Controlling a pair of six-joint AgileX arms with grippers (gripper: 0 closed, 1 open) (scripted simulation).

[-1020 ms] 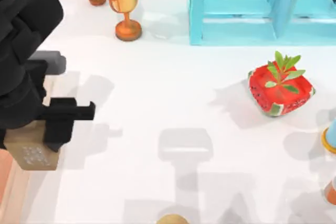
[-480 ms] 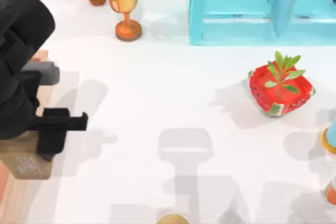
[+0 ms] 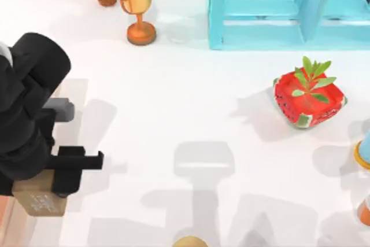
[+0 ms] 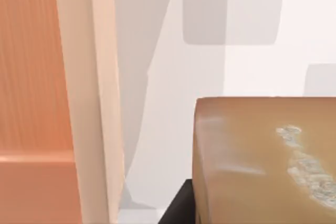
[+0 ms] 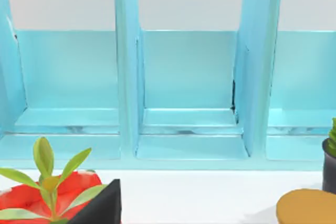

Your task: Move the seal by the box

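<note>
The left gripper (image 3: pixel 55 186) has its jaws pinching the small tan-brown seal block with whitish markings (image 3: pixel 39 202). Within the last second the seal has travelled toward the counter's near left corner and now sits lower, just beside the light orange-tan wooden box (image 4: pixel 84 103). Release appears imminent.
</note>
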